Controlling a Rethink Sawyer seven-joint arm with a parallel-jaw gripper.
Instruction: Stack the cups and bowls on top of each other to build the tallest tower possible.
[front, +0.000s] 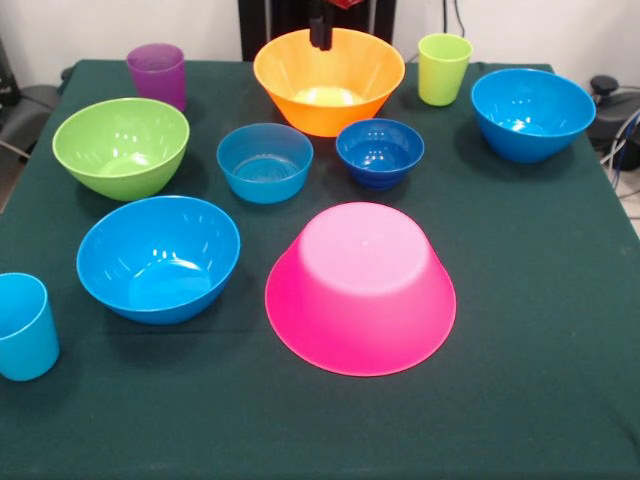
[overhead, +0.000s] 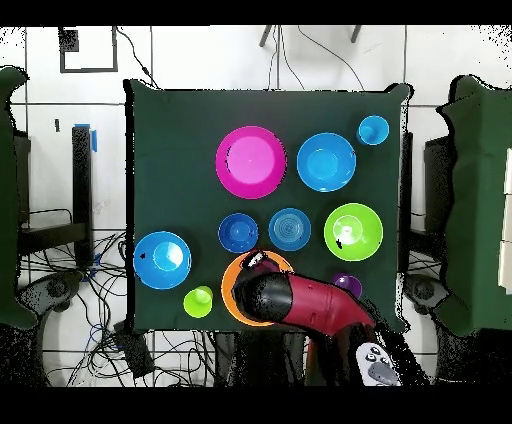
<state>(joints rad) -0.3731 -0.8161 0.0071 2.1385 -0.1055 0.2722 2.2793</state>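
**Orange bowl awaits pickup**

Big orange bowl (front: 328, 78) sits upright at table's far edge, gripper (front: 319, 30) hanging over it; fingers closed. Prob. light, stiff, glossy-slick: best pinched at rim. Pink bowl (front: 360, 288) lies inverted nearby.

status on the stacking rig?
Gripper hangs over orange bowl, holding nothing visible. Pink bowl upside down, alone; nothing stacked. No obstruction seen.

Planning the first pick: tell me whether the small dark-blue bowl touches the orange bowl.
Apart. The front view shows the small dark-blue bowl partly hiding the orange bowl; the overhead view shows them separate.
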